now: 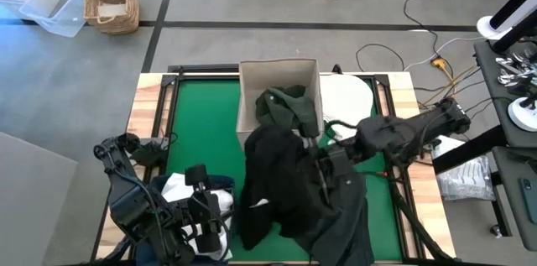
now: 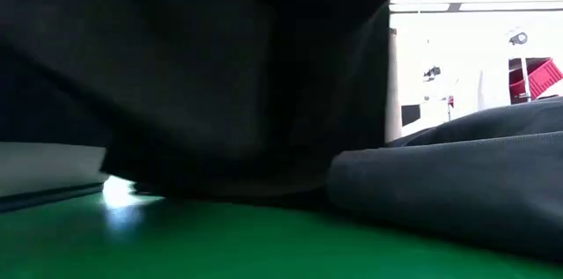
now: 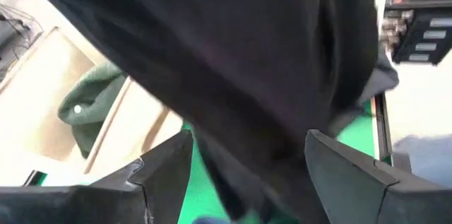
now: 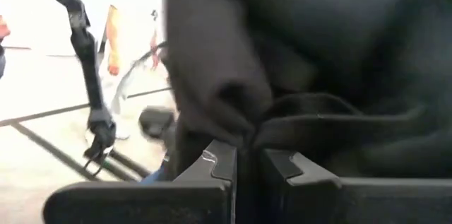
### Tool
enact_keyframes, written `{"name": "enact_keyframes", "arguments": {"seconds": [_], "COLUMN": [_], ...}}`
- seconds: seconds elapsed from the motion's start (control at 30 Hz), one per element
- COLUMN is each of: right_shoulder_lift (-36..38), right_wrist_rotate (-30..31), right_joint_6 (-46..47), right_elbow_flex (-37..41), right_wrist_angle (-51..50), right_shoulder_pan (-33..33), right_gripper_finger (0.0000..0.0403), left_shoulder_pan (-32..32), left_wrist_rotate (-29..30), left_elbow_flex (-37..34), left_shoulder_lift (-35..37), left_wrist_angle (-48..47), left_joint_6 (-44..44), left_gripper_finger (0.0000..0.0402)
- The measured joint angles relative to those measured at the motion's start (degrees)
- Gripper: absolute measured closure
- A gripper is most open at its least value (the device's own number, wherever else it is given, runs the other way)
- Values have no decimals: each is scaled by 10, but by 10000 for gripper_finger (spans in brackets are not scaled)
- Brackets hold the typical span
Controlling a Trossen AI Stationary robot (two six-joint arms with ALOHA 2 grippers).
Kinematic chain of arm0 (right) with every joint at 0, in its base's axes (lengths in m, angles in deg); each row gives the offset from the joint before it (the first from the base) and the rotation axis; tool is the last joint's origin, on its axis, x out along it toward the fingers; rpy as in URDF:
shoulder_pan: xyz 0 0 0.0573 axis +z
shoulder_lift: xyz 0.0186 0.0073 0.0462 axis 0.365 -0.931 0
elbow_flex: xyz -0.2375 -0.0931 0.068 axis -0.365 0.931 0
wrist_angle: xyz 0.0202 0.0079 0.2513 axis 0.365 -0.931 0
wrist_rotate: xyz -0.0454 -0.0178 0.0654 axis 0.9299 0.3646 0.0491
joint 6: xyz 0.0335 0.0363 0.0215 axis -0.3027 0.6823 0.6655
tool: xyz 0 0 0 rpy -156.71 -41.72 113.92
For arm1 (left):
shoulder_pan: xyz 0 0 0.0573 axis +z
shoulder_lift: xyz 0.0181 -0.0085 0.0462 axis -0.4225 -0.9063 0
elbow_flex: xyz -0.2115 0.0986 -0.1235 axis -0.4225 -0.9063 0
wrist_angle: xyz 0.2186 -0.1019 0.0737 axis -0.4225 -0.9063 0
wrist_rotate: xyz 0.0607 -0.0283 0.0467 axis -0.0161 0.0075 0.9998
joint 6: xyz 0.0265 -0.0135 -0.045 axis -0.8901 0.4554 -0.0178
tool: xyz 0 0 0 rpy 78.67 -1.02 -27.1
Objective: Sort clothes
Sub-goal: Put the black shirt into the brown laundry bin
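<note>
From above, the right gripper (image 1: 317, 155) sits at the centre of the frame, pinched shut on a black garment (image 1: 273, 186) that hangs and spreads down toward the lower middle. A dark green garment (image 1: 285, 106) already lies in the beige box (image 1: 248, 90) at upper centre. A charcoal garment (image 1: 344, 216) is heaped at lower right, and white clothes (image 1: 180, 189) lie at lower left beside the left gripper (image 1: 204, 226), whose fingers stand wide and hold nothing. So I judge the sorting partly done: one piece boxed, one in the air, at least two heaps left.

At table level, the black cloth fills the upper left and centre, its hem close to the green mat (image 2: 220, 244); the charcoal heap rises at right.

The left wrist camera shows the black cloth hanging across the frame, the box and the green piece at left behind it.

The right wrist camera shows the fingers closed on a fold of black cloth; a person (image 4: 138, 33) stands beyond the table at upper left.

Open mat lies left of the box; the draped cloth hangs near the box's front wall and could snag there.
</note>
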Motion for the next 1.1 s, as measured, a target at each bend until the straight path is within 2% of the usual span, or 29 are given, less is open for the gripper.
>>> {"name": "enact_keyframes", "arguments": {"seconds": [0.13, 0.23, 0.4, 0.53, 0.67, 0.8, 0.93, 1.1], "right_shoulder_lift": [-7, -8, -8, -11, -18, -28, -49, -84], "right_wrist_rotate": [2, 27, 47, 47, 62, 70, 129, 174], "right_joint_6": [-23, -46, -103, -143, -174, -189, -198, -221], "right_elbow_flex": [-73, -125, -187, -220, -247, -263, -297, -343], "right_wrist_angle": [-51, -85, -96, -87, -84, -79, -72, -75], "right_shoulder_pan": [-5, -14, -32, -52, -77, -102, -122, -155], "right_gripper_finger": [385, 385, 385, 385, 385, 385, 385, 385], "left_shoulder_pan": [-6, -18, -41, -55, -57, -57, -57, -57], "left_wrist_rotate": [-12, -16, -14, 6, 57, 142, 194, 228], "left_elbow_flex": [-2, -7, -25, -65, -107, -151, -211, -269], "left_shoulder_lift": [-3, -3, -3, -4, -4, -4, -4, -4], "left_wrist_angle": [-22, -26, -26, -26, 2, 61, 113, 177], "left_joint_6": [28, 40, 69, 99, 106, 96, 95, 95], "left_gripper_finger": [150, 150, 150, 150, 150, 150, 150, 150]}}
